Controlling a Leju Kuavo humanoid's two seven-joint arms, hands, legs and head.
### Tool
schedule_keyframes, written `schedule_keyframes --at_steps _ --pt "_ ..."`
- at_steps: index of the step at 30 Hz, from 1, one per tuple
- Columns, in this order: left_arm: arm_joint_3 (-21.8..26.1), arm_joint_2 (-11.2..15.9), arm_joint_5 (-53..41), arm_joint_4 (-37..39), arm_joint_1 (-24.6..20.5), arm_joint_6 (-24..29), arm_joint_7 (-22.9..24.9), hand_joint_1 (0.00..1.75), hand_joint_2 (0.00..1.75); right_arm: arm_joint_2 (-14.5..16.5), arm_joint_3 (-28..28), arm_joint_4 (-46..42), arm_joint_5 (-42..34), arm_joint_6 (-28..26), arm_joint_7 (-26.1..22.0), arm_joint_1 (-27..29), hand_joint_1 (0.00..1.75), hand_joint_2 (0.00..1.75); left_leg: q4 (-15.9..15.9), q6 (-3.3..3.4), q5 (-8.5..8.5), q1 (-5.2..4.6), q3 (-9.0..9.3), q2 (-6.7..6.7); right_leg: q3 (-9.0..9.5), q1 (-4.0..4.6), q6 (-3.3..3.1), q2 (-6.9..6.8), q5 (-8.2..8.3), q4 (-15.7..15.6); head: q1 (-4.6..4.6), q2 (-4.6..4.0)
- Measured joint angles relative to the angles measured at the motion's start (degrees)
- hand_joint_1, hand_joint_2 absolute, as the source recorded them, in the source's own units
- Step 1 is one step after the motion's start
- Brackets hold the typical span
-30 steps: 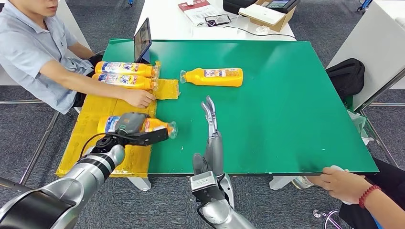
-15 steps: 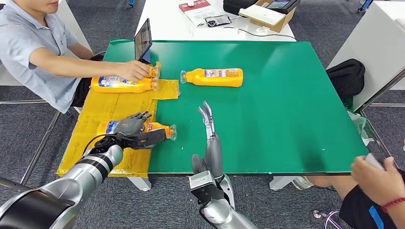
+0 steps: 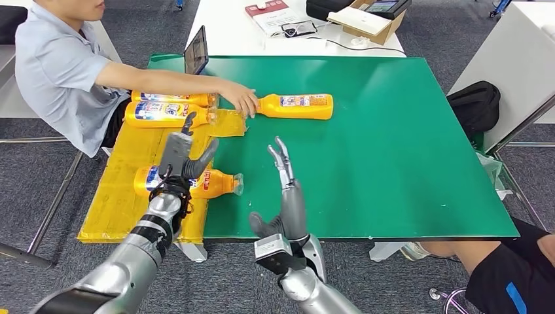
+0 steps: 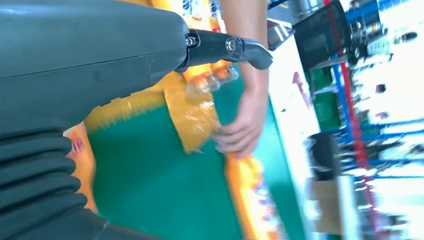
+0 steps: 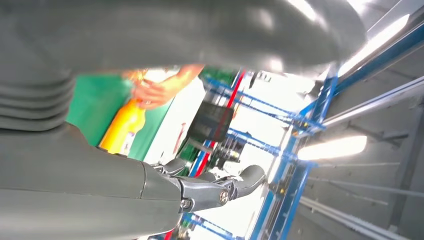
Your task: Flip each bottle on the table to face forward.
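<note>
On the green table (image 3: 393, 163), the left hand (image 3: 180, 156) hovers spread and empty above the near bottle (image 3: 209, 182) at the left edge, the right hand (image 3: 283, 163) is raised with fingers extended, holding nothing, and a person's hand (image 3: 243, 101) touches the far bottle (image 3: 298, 105).

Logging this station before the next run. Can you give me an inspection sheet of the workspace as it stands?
Surface: green table, yellow sheet over its left side.
Job's things: four orange bottles lying flat: near bottle, two side by side at far left, far bottle with a person's hand at its cap.
Clutter: tablet propped at far edge.
Hands: left hand raised above near bottle, open; right hand open, empty.
Cables: nothing seen on table.
Surroundings: white desk, black bag, second person's leg.
</note>
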Motion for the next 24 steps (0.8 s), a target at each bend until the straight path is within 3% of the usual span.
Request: schedule_keyframes --at_steps 5,9,16,24 --pt "0.6 -1.7 9.8 -11.8 6.3 2.0 1.5 0.00 1.75 -1.5 -2.6 1.0 4.5 2.3 1.8 0.5 0.00 1.75 0.0 -0.02 -0.06 0.01 -0.07 0.01 -0.08 0.03 -0.01 0.02 -0.02 0.0 -0.01 0.00" --pt "0.5 -1.7 14.9 -20.5 11.7 5.2 1.4 0.00 1.75 -4.1 -4.6 6.3 18.5 6.8 8.6 0.2 0.00 1.75 0.0 -0.03 -0.06 0.03 -0.09 -0.02 -0.09 0.04 -0.02 0.00 -0.04 0.0 -0.02 0.00" --pt "-0.1 -1.4 10.3 -33.2 20.5 13.7 0.2 0.00 1.75 -8.7 -10.5 15.9 31.9 8.3 17.9 -3.6 0.00 1.75 0.0 -0.01 -0.05 -0.02 -0.13 -0.04 -0.08 -0.02 0.01 -0.02 -0.02 0.0 -0.01 0.00" --pt "-2.2 -1.3 5.8 -39.3 25.2 15.2 0.7 0.00 1.75 -11.3 -13.6 24.2 38.1 11.1 22.3 -9.0 0.00 1.75 0.0 -0.01 -0.05 -0.01 -0.13 -0.02 -0.10 0.01 0.01 -0.01 -0.02 0.0 -0.01 0.00"
